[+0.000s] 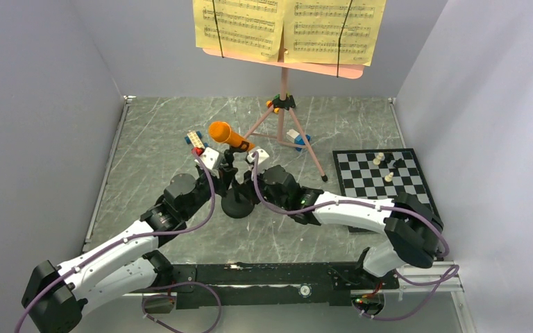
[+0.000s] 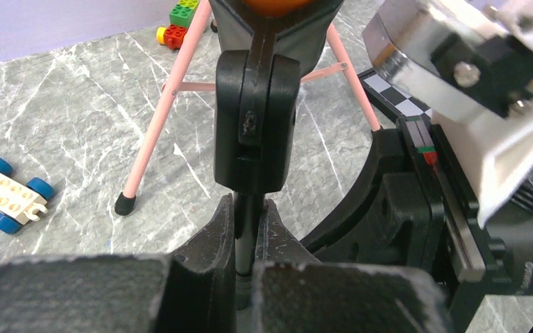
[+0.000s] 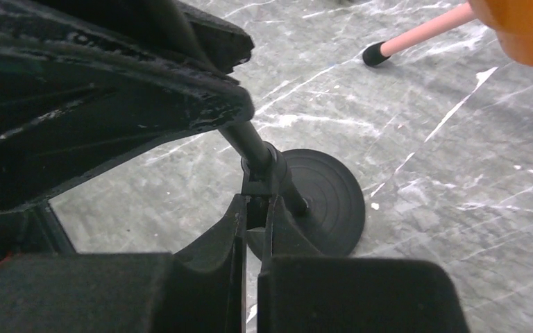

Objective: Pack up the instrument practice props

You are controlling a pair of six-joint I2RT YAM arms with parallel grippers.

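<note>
The grey marbled surface (image 1: pixel 153 125) carries the pink music stand (image 1: pixel 284 82) toward the back, its black-tipped tripod legs spread and planted. In front of it, about mid-surface, sits the round base of the black mic stand (image 1: pixel 237 205). A chessboard (image 1: pixel 371 184) lies flat at the right, with a few pieces (image 1: pixel 379 159) upright on its far squares. A blue-and-white block (image 1: pixel 298 137) lies just beside the tripod legs. A white wheeled brick (image 1: pixel 194 138) lies further left.
</note>
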